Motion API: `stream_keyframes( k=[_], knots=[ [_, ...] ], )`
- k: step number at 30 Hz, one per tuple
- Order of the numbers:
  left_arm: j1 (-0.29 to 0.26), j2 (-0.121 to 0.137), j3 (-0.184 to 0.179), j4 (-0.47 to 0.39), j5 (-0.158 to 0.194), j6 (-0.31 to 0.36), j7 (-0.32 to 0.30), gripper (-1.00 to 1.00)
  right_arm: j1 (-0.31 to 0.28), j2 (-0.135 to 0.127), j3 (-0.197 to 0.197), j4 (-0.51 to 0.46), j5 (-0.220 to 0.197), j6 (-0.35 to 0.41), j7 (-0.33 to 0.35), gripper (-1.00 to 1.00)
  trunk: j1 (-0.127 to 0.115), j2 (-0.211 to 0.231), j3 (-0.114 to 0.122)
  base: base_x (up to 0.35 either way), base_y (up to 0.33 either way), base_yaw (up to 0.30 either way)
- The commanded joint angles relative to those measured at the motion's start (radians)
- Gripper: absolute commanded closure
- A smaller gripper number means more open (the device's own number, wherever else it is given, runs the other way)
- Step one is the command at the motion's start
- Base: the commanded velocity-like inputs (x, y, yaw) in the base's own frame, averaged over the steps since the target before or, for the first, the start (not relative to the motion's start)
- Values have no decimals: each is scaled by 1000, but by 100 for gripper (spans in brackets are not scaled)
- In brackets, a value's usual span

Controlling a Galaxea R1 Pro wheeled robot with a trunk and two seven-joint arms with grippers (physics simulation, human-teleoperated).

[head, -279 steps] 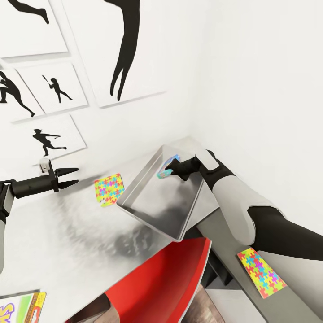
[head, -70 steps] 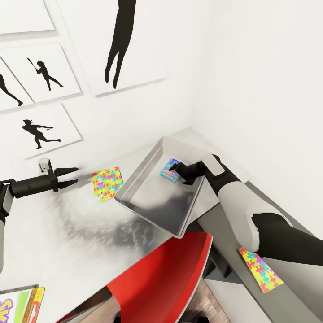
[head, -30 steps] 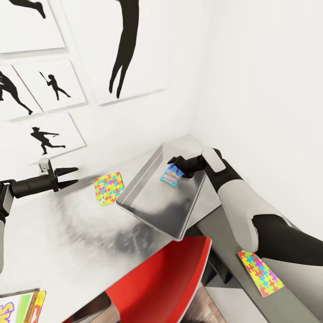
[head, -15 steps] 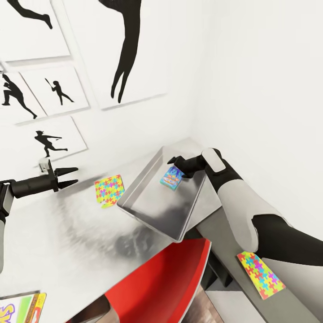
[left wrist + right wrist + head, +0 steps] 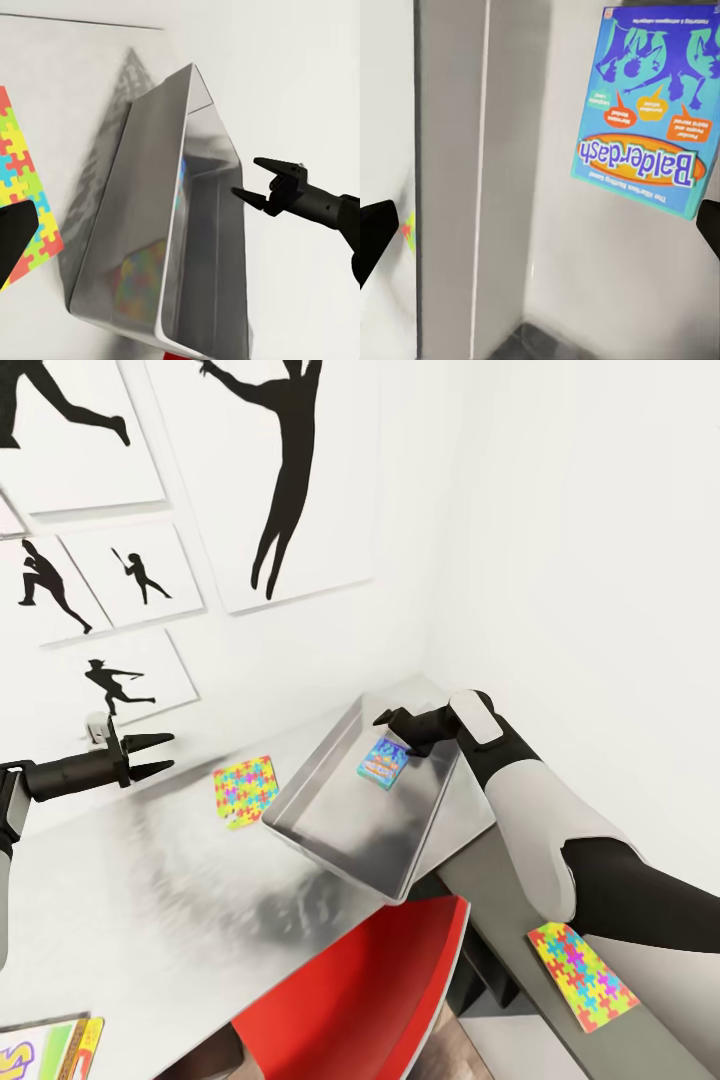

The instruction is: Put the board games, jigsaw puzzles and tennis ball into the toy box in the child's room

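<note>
One board game (image 5: 382, 762) lies inside the toy box (image 5: 330, 838). The right gripper (image 5: 392, 721), fingers spread, hovers at its 12 o'clock. Two jigsaw puzzles (image 5: 244, 788) (image 5: 582, 975) and a second board game (image 5: 45, 1048) remain on the table (image 5: 150, 900). The left gripper (image 5: 150, 754) is spread, empty.

White-and-black arms, black pointed fingers (image 5: 271, 166).

White walls meeting in a corner, black athlete silhouette prints (image 5: 285, 470) hung on the left one, red chair (image 5: 365, 990) tucked below.
</note>
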Motion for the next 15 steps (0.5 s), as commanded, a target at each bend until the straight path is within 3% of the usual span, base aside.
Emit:
stream_keyframes(
  k=[1, 15],
  knots=[
    [-1, -1, 4, 0, -11, 10, -8, -100, -1, 0, -1, -1, -10, 1, -10, -100, 1, -2, 0, 0, 0, 0],
    [-1, -1, 4, 0, -11, 10, -8, -100, -1, 0, -1, -1, -10, 3, -10, -100, 1, -2, 23, 0, 0, 0]
  ],
)
